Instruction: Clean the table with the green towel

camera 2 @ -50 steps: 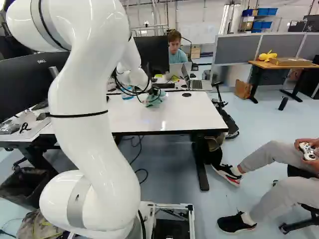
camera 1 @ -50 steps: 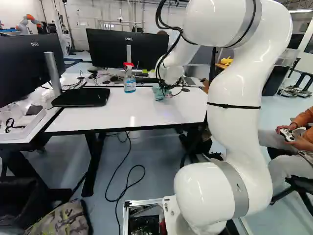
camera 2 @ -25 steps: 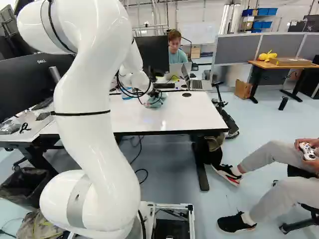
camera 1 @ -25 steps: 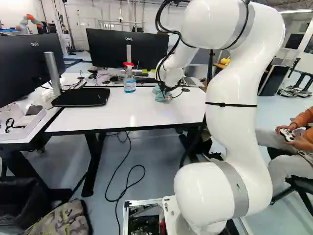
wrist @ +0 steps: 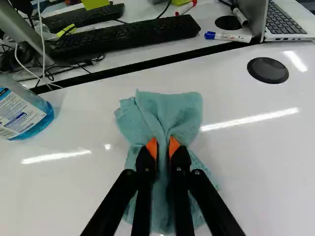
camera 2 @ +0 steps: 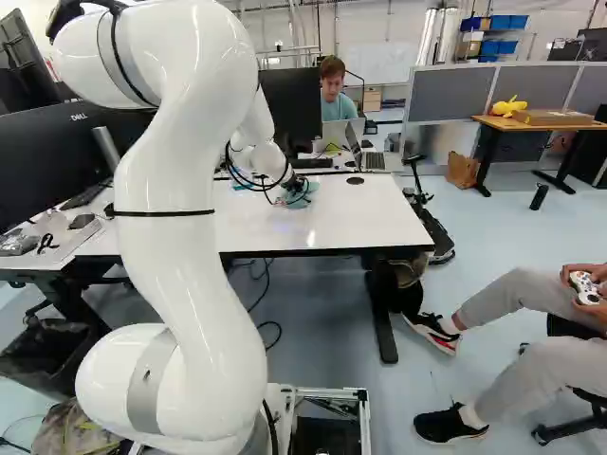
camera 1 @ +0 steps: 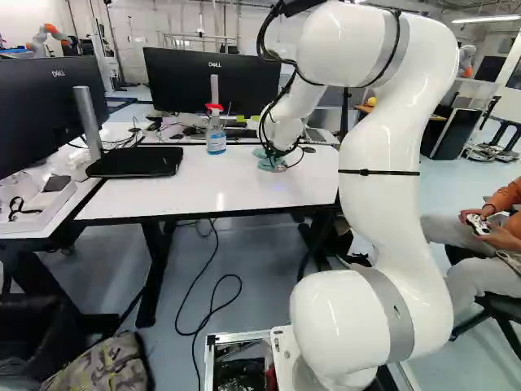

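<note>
Our gripper (camera 2: 292,187) is clamped on the green towel (wrist: 182,110), its orange pads (wrist: 151,147) pinching a fold from both sides. The towel lies rumpled on the white desk (wrist: 266,162), ahead of and beneath the fingers. Near it we see a spray bottle (camera 1: 216,134) with a red top, blue liquid and a white label covered in small print. Across the dark gap, lettering runs along a blue-capped marker (wrist: 229,37) beside the laptop (wrist: 290,22). Two monitors, one at the left (camera 1: 49,106) and one beyond the desk (camera 1: 183,81), carry pale logos.
</note>
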`<state>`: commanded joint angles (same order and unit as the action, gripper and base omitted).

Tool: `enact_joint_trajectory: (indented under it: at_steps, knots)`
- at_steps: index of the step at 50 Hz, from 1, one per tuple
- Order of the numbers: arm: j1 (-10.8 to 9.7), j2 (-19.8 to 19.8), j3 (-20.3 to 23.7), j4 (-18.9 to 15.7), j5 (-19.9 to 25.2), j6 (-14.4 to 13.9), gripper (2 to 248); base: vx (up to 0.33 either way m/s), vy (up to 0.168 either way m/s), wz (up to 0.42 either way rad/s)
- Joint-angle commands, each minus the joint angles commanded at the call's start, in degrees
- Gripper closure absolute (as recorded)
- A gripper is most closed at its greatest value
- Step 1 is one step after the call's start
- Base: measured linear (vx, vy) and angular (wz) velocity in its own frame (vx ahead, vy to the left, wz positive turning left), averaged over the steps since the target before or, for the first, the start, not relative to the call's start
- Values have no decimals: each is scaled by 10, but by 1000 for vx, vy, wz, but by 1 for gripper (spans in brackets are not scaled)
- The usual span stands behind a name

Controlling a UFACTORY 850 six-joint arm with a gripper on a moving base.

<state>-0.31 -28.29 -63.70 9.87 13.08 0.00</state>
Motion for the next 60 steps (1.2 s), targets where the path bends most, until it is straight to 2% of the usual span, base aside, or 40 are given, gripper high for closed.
enact_joint_trajectory:
  at_steps: [32, 51, 60]
  knots:
    - [-2, 1, 1, 0, -21, 0, 202, 0, 0, 0]
    - [-28, 0, -1, 0, -21, 0, 202, 0, 0, 0]
    - [-37, -13, -17, 0, -21, 0, 202, 0, 0, 0]
